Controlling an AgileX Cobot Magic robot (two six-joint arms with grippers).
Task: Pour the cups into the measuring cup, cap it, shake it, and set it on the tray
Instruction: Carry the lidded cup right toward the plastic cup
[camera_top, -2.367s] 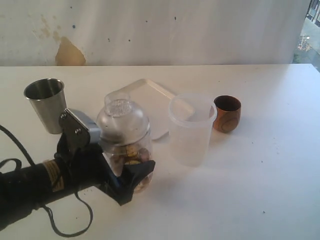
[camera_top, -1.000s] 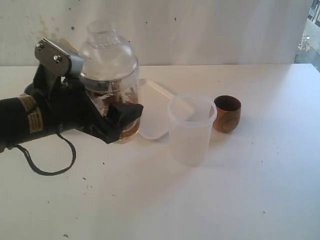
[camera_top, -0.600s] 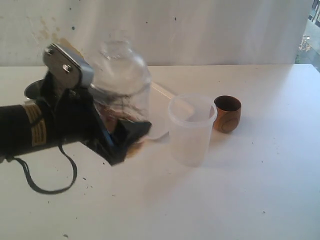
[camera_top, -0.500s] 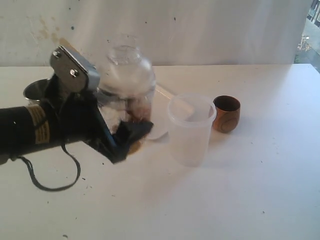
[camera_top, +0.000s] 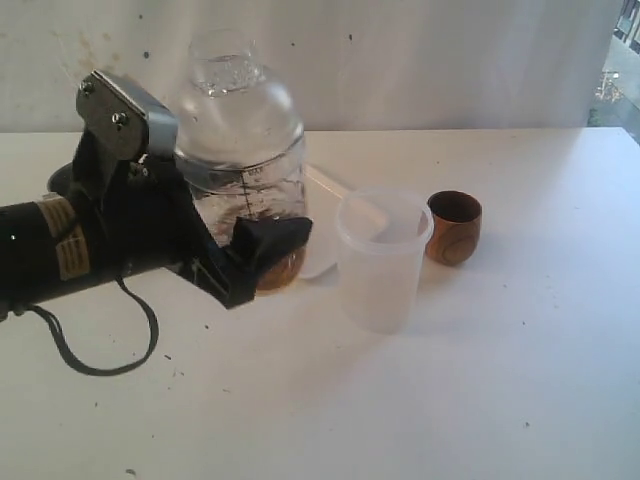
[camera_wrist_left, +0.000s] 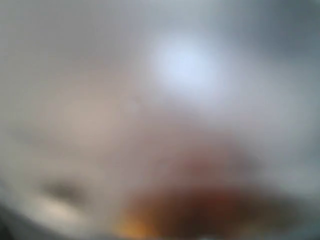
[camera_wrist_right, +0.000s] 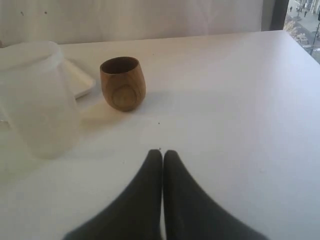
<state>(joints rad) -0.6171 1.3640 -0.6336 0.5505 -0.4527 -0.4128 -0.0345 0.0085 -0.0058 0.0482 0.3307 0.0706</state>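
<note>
At left, the left end effector (camera_top: 255, 238) clamps wide around the capped measuring cup (camera_top: 245, 150), held off the bench (camera_top: 450, 380) — presumably for shaking — in front of the tray (camera_top: 322, 230). Rightward, the right end effector (camera_wrist_right: 162, 162) rests closed, empty.

The exterior camera is looking down at a slant across the white tabletop (camera_top: 480, 400) toward the stained pale wall (camera_top: 450, 60). The right wrist camera is riding low, peering over the right gripper (camera_wrist_right: 162, 152), jaws pressed together, and sharing with it the small rounded brown wooden cup (camera_top: 455, 228), the frosted translucent plastic tub (camera_top: 383, 260) and a corner of the flat white tray (camera_top: 322, 250). The left wrist camera is sitting too near: only grey, reddish-brown and orange blur is coming through.
</note>
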